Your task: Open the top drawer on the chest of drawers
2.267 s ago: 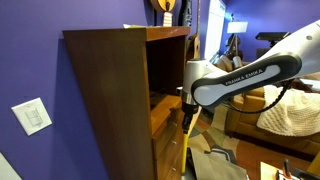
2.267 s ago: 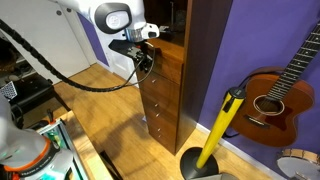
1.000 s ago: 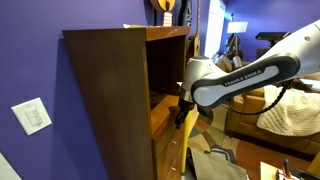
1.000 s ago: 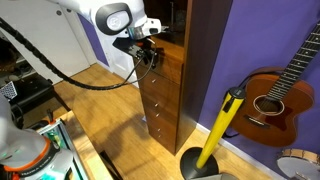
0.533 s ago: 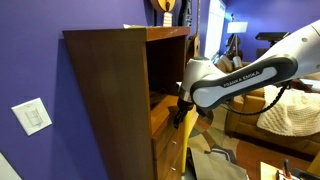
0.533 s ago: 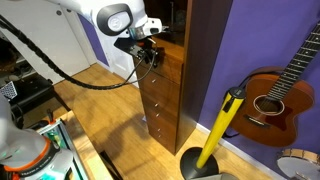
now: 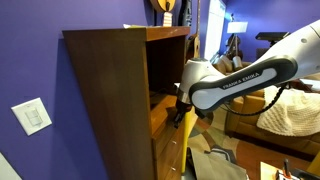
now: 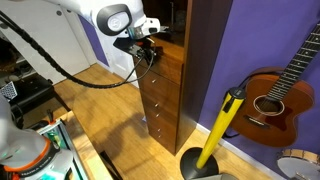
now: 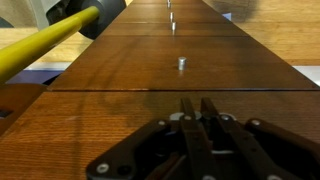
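Note:
The chest of drawers (image 7: 110,90) is a tall dark-brown cabinet, seen in both exterior views (image 8: 200,70). The top drawer (image 8: 166,57) has an orange-brown front and fills the near part of the wrist view (image 9: 90,130). It looks closed. My gripper (image 7: 180,114) (image 8: 152,54) is right at that front. In the wrist view its fingers (image 9: 197,102) are closed on the handle and point at the drawer face. The top drawer's handle is hidden behind them. The small knob of the drawer below (image 9: 181,62) shows beyond.
A yellow pole on a black base (image 8: 220,130) and a guitar (image 8: 275,95) stand beside the chest. A brown sofa (image 7: 250,118) lies behind my arm. A light switch (image 7: 33,117) is on the purple wall. The wooden floor (image 8: 100,100) lies before the drawers.
My gripper has moved closer to the chest, up to the top drawer front. The drawer has not visibly moved.

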You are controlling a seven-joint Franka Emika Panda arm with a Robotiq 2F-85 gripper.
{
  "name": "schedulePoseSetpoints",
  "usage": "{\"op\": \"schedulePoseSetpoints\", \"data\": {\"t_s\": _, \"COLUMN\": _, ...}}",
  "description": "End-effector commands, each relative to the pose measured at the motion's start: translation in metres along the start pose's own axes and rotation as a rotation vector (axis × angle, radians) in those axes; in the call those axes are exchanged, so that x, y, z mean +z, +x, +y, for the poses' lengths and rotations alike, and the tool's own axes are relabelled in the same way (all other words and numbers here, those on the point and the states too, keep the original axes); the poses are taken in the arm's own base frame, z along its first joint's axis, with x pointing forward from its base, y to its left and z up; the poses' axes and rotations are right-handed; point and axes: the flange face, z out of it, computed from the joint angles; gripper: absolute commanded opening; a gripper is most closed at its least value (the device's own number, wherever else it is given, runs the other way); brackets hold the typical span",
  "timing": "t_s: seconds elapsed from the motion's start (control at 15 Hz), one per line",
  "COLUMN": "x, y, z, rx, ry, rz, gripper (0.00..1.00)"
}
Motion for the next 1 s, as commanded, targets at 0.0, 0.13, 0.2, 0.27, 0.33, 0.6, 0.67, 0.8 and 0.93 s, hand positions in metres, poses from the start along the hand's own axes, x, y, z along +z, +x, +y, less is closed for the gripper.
{"op": "schedulePoseSetpoints", "data": {"t_s": 0.0, "x": 0.006, "y": 0.004, "z": 0.003, "rx": -0.004, "ry": -0.006, "rz": 0.01, "gripper": 0.04}}
{"op": "schedulePoseSetpoints", "data": {"t_s": 0.13, "x": 0.006, "y": 0.0, "z": 0.001, "rx": 0.0, "ry": -0.003, "rz": -0.029, "gripper": 0.04}}
{"op": "schedulePoseSetpoints", "data": {"t_s": 0.2, "x": 0.004, "y": -0.004, "z": -0.002, "rx": -0.01, "ry": 0.014, "rz": -0.034, "gripper": 0.04}}
{"op": "schedulePoseSetpoints", "data": {"t_s": 0.27, "x": 0.004, "y": -0.005, "z": -0.002, "rx": -0.012, "ry": 0.012, "rz": -0.038, "gripper": 0.04}}
{"op": "schedulePoseSetpoints", "data": {"t_s": 0.33, "x": 0.004, "y": -0.008, "z": -0.003, "rx": -0.02, "ry": 0.015, "rz": -0.041, "gripper": 0.04}}
{"op": "schedulePoseSetpoints", "data": {"t_s": 0.6, "x": 0.008, "y": -0.02, "z": -0.006, "rx": -0.056, "ry": 0.02, "rz": -0.055, "gripper": 0.04}}
{"op": "schedulePoseSetpoints", "data": {"t_s": 0.67, "x": 0.01, "y": -0.024, "z": -0.006, "rx": -0.075, "ry": 0.017, "rz": -0.062, "gripper": 0.04}}
{"op": "schedulePoseSetpoints", "data": {"t_s": 0.8, "x": 0.011, "y": -0.03, "z": -0.006, "rx": -0.086, "ry": 0.018, "rz": -0.075, "gripper": 0.04}}
{"op": "schedulePoseSetpoints", "data": {"t_s": 0.93, "x": 0.011, "y": -0.034, "z": -0.006, "rx": -0.072, "ry": 0.024, "rz": -0.09, "gripper": 0.04}}
